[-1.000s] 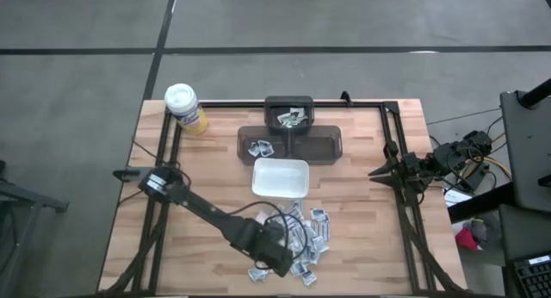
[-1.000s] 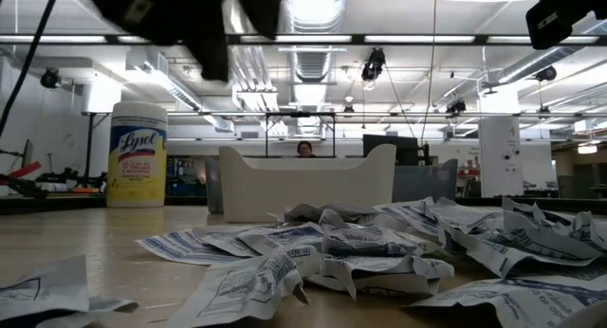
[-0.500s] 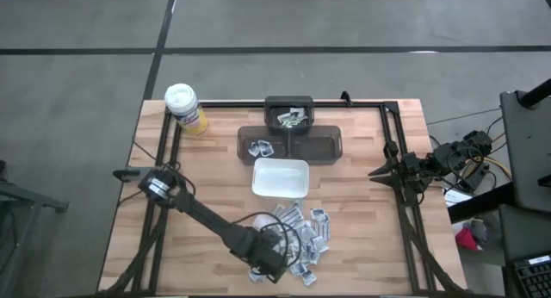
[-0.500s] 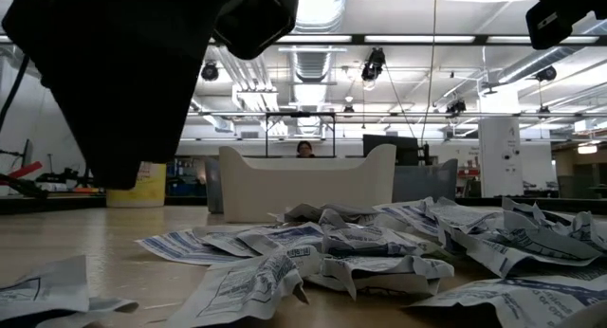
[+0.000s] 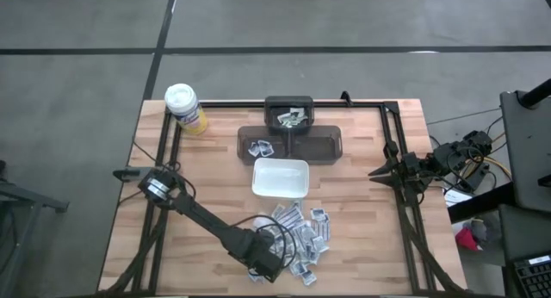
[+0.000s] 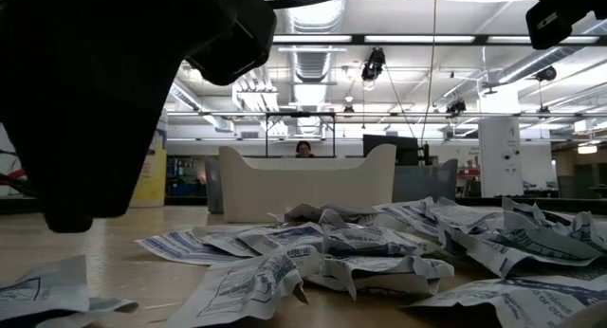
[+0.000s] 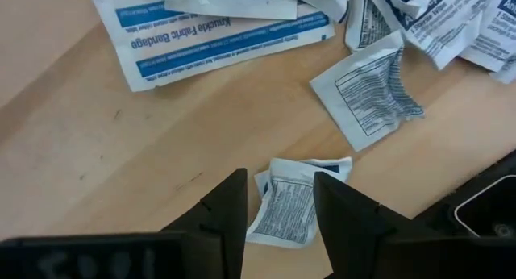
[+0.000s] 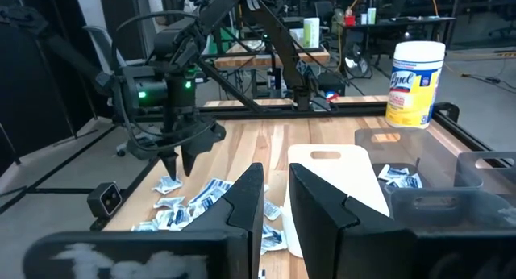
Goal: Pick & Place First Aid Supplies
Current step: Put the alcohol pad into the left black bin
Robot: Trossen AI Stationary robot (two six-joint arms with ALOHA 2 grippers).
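Since a second ago the left arm has pulled back along the near edge of the table (image 5: 362, 203), so its left gripper (image 5: 269, 272) now hangs over the near-left fringe of the packets (image 5: 301, 233), where earlier it stood further to the right over the pile. From table height its dark bulk now covers the yellow canister (image 5: 185, 108) almost wholly, which a second ago stood in plain sight. Nothing else has shifted.

The left arm reaches from its base at the table's left side slantwise toward the near edge, wrist bent down. Its own camera shows the left gripper (image 7: 278, 206) released, the two fingers (image 7: 226, 214) parted to either side of one small crumpled packet (image 7: 294, 202) that lies flat on the wood; nothing is grasped. Other packets lie spread just beyond it, one long one with a blue band.

Most packets lie heaped in front of the white dish (image 5: 280, 179); a few sit in the dark trays (image 5: 318, 147) behind it.

The right arm waits at the table's right edge. Its right gripper (image 8: 274, 202) holds nothing, the fingers standing a little apart.

Only the low view shows a person far back in the room, behind the dish.
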